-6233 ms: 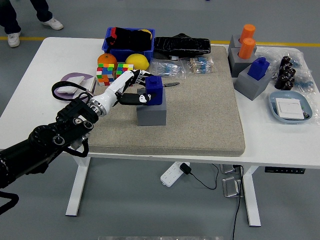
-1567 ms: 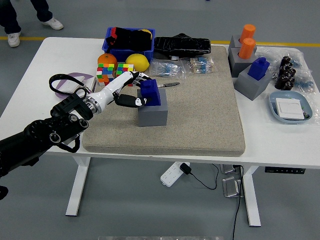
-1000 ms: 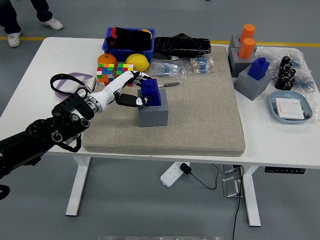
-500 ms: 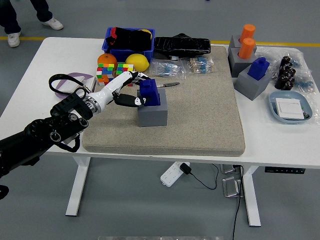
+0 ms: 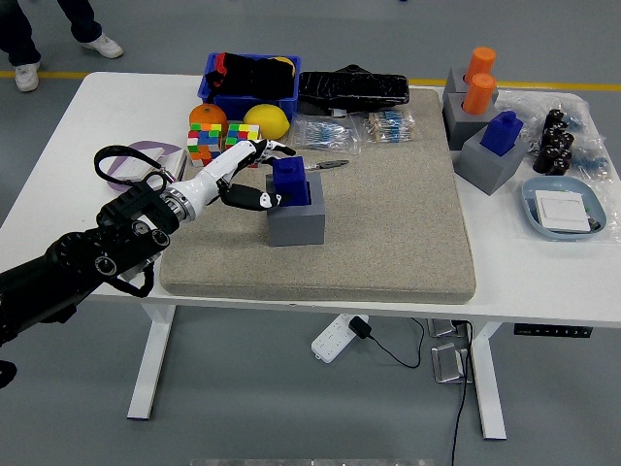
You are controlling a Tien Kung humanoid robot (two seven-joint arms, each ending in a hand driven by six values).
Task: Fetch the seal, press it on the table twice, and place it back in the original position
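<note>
one arm is doing the work here, the robot's black left arm coming in from the lower left, ending in a white and black five-fingered left hand [image 5: 245, 175]. its fingers are wrapped around the blue blocky plastic seal [image 5: 288, 182], thumb low on the near left face and the other fingers curling over the far upper edge, so it's clamped on the seal. the seal sits in the top of a grey square holder block [image 5: 296, 219], which stands on the beige felt mat [image 5: 388, 233] covering the middle of the white table [image 5: 87, 146]. can't tell whether the seal is lifted a hair or fully seated.

just behind the hand are two multicoloured puzzle cubes [image 5: 221, 139], an orange fruit [image 5: 207, 116] and a yellow round fruit [image 5: 266, 118], with a blue plastic bin [image 5: 250, 85] behind those. over on the right there's a second grey holder with a blue seal [image 5: 503, 133], another grey holder with two orange cylinders [image 5: 477, 78], and a pale blue dish [image 5: 566, 207] near the edge. a person's shoes show at the top left, off the table.
</note>
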